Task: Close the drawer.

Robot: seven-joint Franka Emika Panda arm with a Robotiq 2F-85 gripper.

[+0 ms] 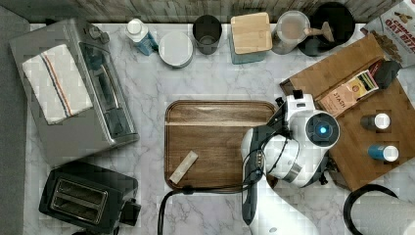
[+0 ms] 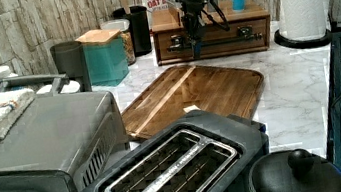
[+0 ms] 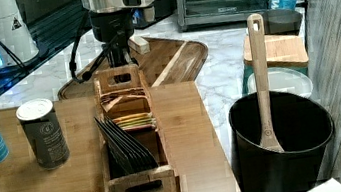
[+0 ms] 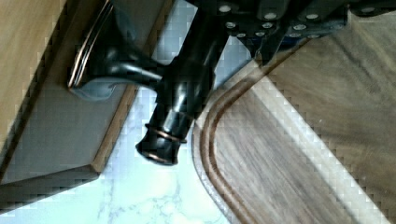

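At top view's right: gripper (image 1: 285, 113) hidden under wrist beside organizer. Left view: down at drawer (image 2: 212, 39) front, apparently flush, placed for pushing. Wrist view: bar handle (image 4: 175, 100) close; finger opening cannot be told.

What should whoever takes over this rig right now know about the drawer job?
Gripper: at the dark handle bar on the drawer, in front of the bamboo organizer.
Drawer: in the left view its front looks about level with the organizer's face; a small leftover gap cannot be ruled out.
Done: apparently most of the closing.
Left: confirm it is fully in, then probably retreat over the wooden tray.
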